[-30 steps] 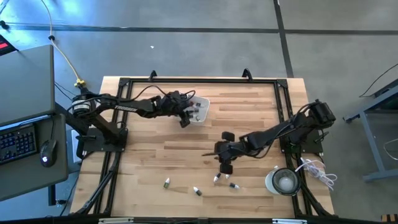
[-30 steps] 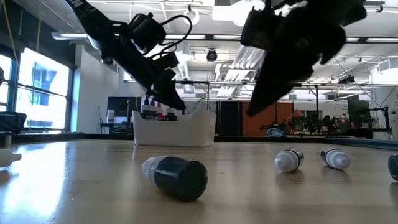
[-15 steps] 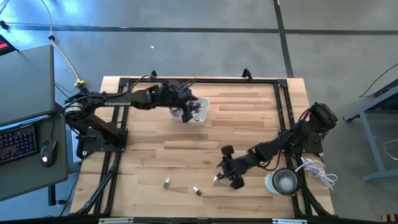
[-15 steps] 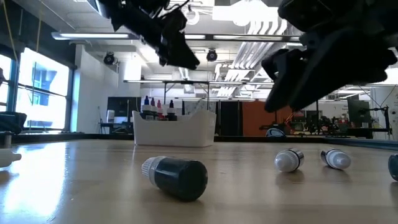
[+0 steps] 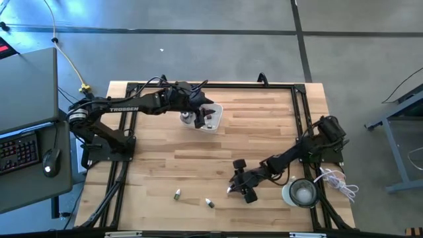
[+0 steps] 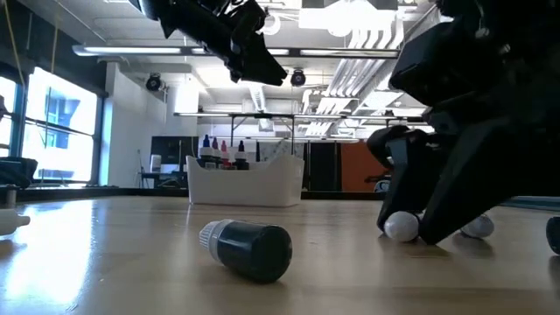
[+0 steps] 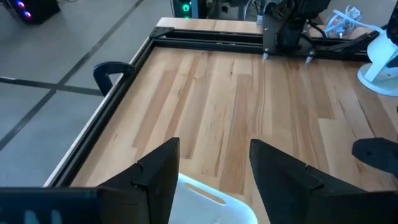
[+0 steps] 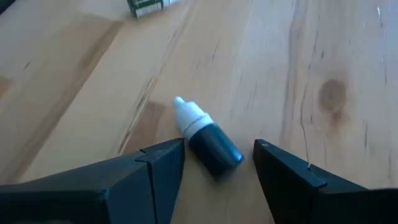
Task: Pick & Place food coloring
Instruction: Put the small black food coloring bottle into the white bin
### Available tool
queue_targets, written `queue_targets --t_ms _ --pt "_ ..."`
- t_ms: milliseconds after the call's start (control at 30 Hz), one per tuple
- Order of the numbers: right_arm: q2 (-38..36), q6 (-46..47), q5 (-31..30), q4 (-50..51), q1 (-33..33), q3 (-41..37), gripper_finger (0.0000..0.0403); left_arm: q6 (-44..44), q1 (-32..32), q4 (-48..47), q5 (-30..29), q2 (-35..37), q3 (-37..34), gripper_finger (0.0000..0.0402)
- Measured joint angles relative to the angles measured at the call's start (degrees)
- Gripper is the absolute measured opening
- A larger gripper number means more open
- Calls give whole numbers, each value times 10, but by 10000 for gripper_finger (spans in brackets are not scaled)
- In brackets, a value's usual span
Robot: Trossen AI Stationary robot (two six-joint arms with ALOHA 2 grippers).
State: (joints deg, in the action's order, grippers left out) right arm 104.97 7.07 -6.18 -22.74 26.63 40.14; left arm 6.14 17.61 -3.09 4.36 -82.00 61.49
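Observation:
My right gripper (image 5: 240,190) is down at the table near the front edge, open. Its fingers stand on either side of a dark food coloring bottle with a white pointed cap (image 8: 208,140), which lies on its side on the wood and is not touched. Other bottles lie loose nearby (image 5: 177,194) (image 5: 209,203) (image 5: 230,190). My left gripper (image 5: 198,118) hangs open and empty above the white tray (image 5: 214,120) at the far side. In the tray several bottles stand upright (image 6: 219,149).
A round clear container (image 5: 302,192) stands at the front right, close to my right arm. A black frame (image 5: 211,86) runs around the table top. One dark bottle lies close to the low camera (image 6: 249,248). Bare wood lies between the tray and the loose bottles.
My right gripper has gone toward the table's near edge and down to the wood, ending astride a lying bottle. My left gripper has risen from the tray's side to above the tray and shifted slightly toward the far edge.

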Motion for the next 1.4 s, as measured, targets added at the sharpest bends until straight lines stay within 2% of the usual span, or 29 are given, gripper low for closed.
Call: queue_targets --t_ms 167,300,400,567,667,733,933,1033,1100,1233,1300,1400 --pt "25 -18 -22 -1 0 2 185 1 0 1 0 0 0 193" --pt "28 -31 -13 -1 -1 3 163 4 0 1 0 0 0 193" --pt "28 -24 13 -6 -8 2 138 66 0 2 5 5 0 193" --pt "30 -2 30 -41 -22 1 97 104 0 -37 -24 54 37 193" --pt "33 -37 24 -74 -30 0 80 106 0 -99 -32 96 72 193" --pt "34 -74 -18 -86 -37 4 76 106 0 -139 -39 127 93 193" --pt "34 -167 -233 -136 -99 84 79 106 0 -186 -50 195 115 193" --pt "33 -170 -278 -149 -158 147 79 106 0 -204 -50 215 115 193" --pt "33 -150 -266 -113 -202 190 79 105 0 -224 -49 222 116 193" --pt "33 -120 -196 77 -281 271 80 102 0 -269 -52 223 115 193" --pt "33 -112 -183 159 -309 294 80 101 0 -287 -54 220 115 193" --pt "32 -140 -139 229 -345 309 80 102 0 -293 -54 216 115 193"
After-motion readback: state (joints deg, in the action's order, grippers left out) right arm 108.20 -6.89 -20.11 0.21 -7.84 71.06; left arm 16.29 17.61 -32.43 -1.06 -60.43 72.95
